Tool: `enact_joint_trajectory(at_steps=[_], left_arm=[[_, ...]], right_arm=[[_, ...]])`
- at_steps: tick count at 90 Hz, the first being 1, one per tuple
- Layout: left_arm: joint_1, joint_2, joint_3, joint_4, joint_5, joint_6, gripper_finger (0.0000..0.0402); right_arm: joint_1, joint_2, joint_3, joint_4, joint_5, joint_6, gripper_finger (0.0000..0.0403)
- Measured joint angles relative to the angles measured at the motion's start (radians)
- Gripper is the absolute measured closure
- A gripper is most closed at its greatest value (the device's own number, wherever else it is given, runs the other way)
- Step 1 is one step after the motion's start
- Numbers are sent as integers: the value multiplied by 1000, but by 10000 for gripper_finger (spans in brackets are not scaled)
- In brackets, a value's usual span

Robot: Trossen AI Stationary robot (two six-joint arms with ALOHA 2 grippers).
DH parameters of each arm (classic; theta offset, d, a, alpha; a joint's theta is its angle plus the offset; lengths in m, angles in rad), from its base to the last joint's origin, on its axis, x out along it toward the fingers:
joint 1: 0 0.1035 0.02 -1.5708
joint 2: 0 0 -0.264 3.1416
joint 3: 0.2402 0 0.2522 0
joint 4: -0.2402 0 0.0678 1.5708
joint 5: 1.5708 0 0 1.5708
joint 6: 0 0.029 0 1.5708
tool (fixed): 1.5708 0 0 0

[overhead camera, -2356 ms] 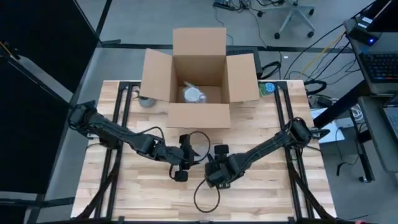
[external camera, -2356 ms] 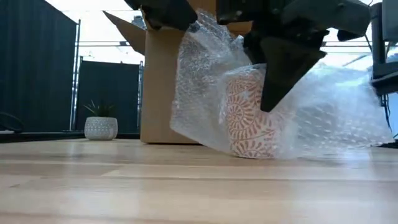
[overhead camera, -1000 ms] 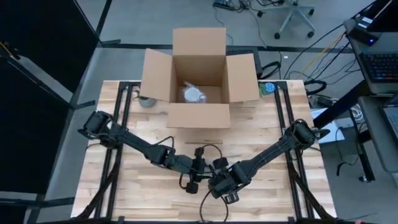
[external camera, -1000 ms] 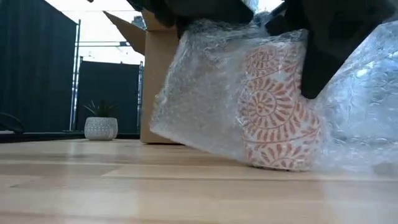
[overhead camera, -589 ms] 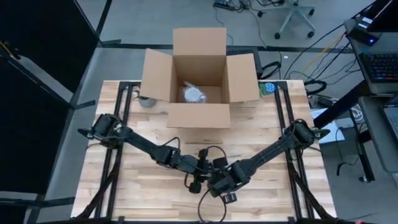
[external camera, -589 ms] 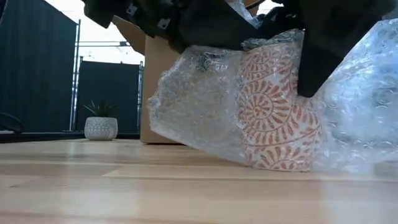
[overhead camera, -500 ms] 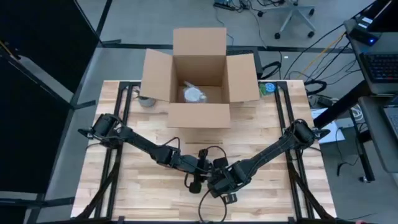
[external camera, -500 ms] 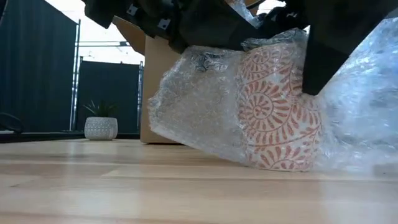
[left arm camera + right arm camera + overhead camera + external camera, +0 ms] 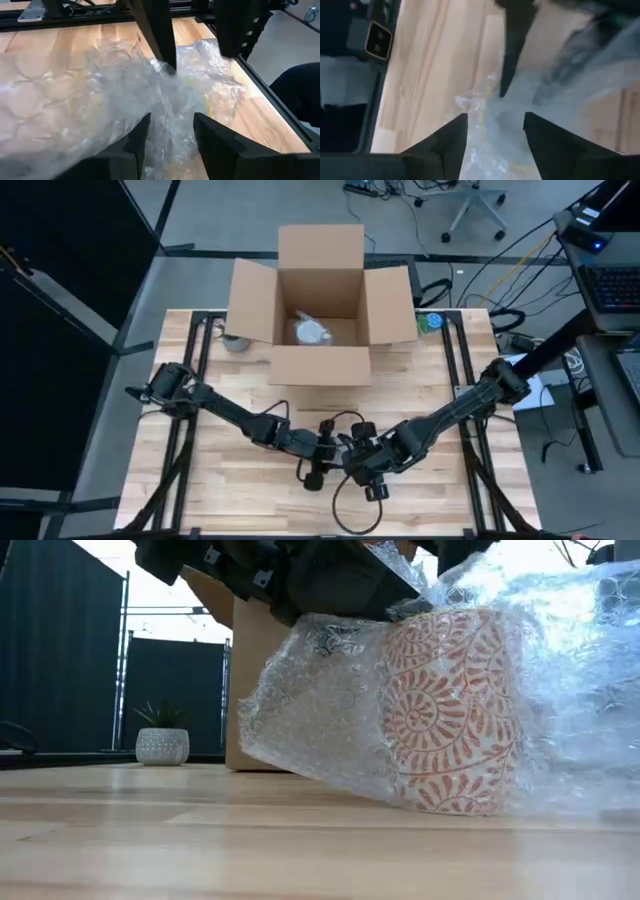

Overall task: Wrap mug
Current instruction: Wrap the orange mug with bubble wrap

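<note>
The mug [image 9: 450, 710], white with a red-orange leaf pattern, stands upright on its base on the wooden table, near the front middle. Clear bubble wrap [image 9: 320, 710] covers it all round and spreads out to both sides. My left gripper [image 9: 325, 452] and my right gripper [image 9: 362, 465] meet above the mug. Only the left one has a bunch of the wrap between its fingers, as both wrist views show. The mug's handle is hidden. My left gripper [image 9: 172, 142] has a bunched part of the bubble wrap [image 9: 170, 120] between its two fingers, several layers, above the mug. The wrap falls away from the fingers onto the table. My right gripper [image 9: 495, 145] is open above the mug and holds nothing. The wrap lies over the mug's right side [image 9: 540, 690].
An open cardboard box [image 9: 320, 300] stands at the table's far edge with a wrapped item [image 9: 312, 332] inside. A small patterned pot with a plant [image 9: 162, 745] sits left of the box. A green roll [image 9: 430, 322] lies right of it.
My right gripper has risen and drawn back toward the table's right edge. Its dark finger no longer stands in front of the mug's right side in the low view, and the wrap now lies over that side. The mug has moved to the right and closer to the low camera.
</note>
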Motion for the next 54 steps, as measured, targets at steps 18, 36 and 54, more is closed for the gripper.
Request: enact_joint_trajectory(at_steps=[18,36,54], left_arm=[[0,1,-1,1,0,-1,277],[0,2,-1,10,0,0,277],[0,2,-2,14,-1,1,277]], right_arm=[[0,-13,0,-67,10,53,224],[0,-1,0,-142,162,89,224],[1,8,0,-98,238,48,224]])
